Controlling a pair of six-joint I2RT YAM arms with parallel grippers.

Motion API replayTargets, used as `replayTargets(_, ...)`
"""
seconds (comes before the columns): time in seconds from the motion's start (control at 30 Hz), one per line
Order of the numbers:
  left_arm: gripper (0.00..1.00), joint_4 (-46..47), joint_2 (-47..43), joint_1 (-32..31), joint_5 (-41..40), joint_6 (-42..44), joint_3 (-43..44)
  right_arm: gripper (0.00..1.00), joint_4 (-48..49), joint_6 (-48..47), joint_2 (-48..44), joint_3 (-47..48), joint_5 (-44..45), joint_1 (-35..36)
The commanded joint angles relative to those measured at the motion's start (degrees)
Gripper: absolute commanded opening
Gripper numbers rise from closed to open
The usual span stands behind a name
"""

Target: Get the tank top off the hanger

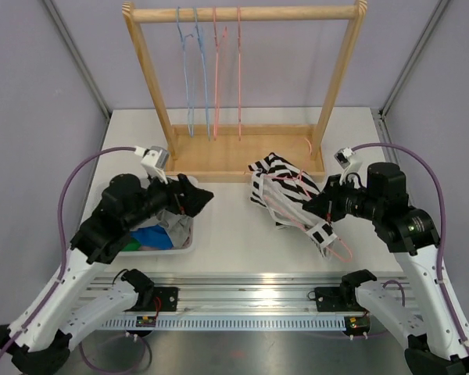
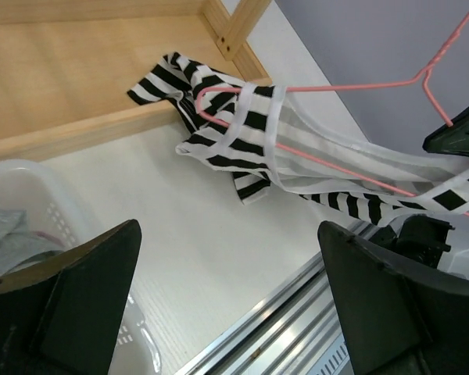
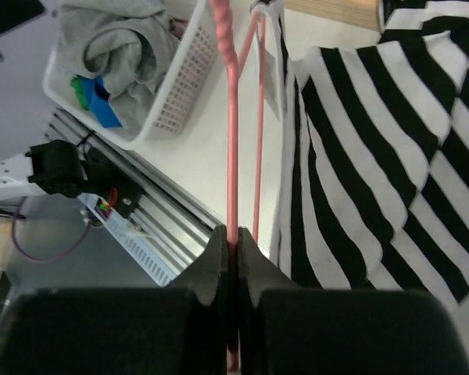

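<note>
The black-and-white striped tank top [image 1: 281, 183] is held up above the table, still threaded on a pink wire hanger [image 1: 338, 248], with its far end on the rack's wooden base. My right gripper [image 1: 319, 209] is shut on the hanger's wire, at the garment's near right end. In the right wrist view the pink wire [image 3: 233, 117] runs straight into the closed jaws [image 3: 234, 242], with the striped cloth [image 3: 375, 141] to its right. My left gripper [image 1: 205, 197] is open and empty over the basket's right edge. Its view shows the tank top [image 2: 250, 125] and the hanger [image 2: 352, 86] ahead.
A wooden rack [image 1: 242, 14] stands at the back with blue hangers [image 1: 191, 70] and pink hangers [image 1: 227, 70] on it. A white basket [image 1: 164, 250] of grey and blue clothes sits under the left arm. A metal rail [image 1: 242, 301] runs along the near edge.
</note>
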Motion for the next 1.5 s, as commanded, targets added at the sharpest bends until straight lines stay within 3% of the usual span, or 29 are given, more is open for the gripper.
replayTargets(0.0, 0.99, 9.77, 2.64, -9.24, -16.55, -1.84, -1.58, 0.0, 8.46, 4.92, -4.48, -4.22, -7.98, 0.21)
replayTargets(0.13, 0.99, 14.79, 6.24, -22.85, -32.06, -0.7, -4.39, 0.0, 13.05, 8.18, -7.21, -8.88, -16.23, 0.29)
replayTargets(0.23, 0.96, 17.34, 10.88, -28.5, -40.42, 0.79, -4.93, 0.0, 13.06, 8.1, -8.27, -9.42, -19.05, 0.3)
replayTargets(0.47, 0.84, 20.33, 16.97, -30.19, -43.34, 1.5, -4.31, 0.0, 10.78, 7.31, -9.68, -8.81, -22.23, 0.3)
replayTargets(0.57, 0.65, 21.56, 18.99, -30.19, -42.81, 1.94, -3.96, 0.0, 9.9, 6.52, -10.12, -8.54, -23.11, 0.3)
replayTargets(0.6, 0.45, 21.39, 19.6, -30.19, -43.95, 1.68, -3.78, 0.0, 9.46, 6.08, -10.29, -8.02, -22.76, 0.3)
replayTargets(0.7, 0.17, 19.82, 20.75, -30.19, -45.97, 0.98, -2.99, 0.0, 7.44, 4.06, -10.64, -6.96, -20.65, 0.3)
replayTargets(0.73, 0.01, 19.29, 20.84, -30.19, -46.41, 0.63, -2.64, 0.0, 6.82, 3.53, -10.64, -6.79, -20.39, 0.38)
replayTargets(0.87, 0.0, 15.6, 18.21, -30.19, -51.59, -1.74, -2.38, 0.0, 2.62, -0.24, -9.59, -6.35, -17.49, 0.3)
replayTargets(0.97, 0.0, 7.0, 14.53, -30.1, -62.82, -9.55, -1.68, 0.0, -0.73, -3.66, -8.71, -5.47, -17.83, 0.3)
replayTargets(1.0, 0.0, 0.28, 13.64, -29.58, -68.34, -14.97, -1.24, 0.0, -0.91, -3.94, -8.89, -4.86, -18.18, 0.64)
replayTargets(1.1, 0.0, -7.67, 10.57, -25.82, -70.77, -19.41, -0.09, 0.0, -2.58, -6.66, -9.33, -2.67, -20.64, 4.33)
replayTargets(1.2, 0.0, -8.94, 7.84, -21.42, -67.71, -18.38, 0.09, 0.0, -4.34, -10.09, -10.29, -0.9, -24.14, 9.86)
replayTargets(1.3, 0.0, -6.93, 6.25, -20.0, -62.8, -15.3, 0.0, 0.0, -4.43, -12.29, -12.48, 1.02, -28.64, 10.93)
replayTargets(1.37, 0.0, -4.55, 4.76, -19.99, -58.4, -13.01, -0.44, 0.0, -1.64, -11.86, -14.59, 1.74, -24.01, 10.93)
replayTargets(1.47, 0.0, 5.28, 0.81, -19.99, -44.0, -6.42, -4.65, 0.0, 6.25, -6.78, -17.05, 0.17, -9.0, 10.93)
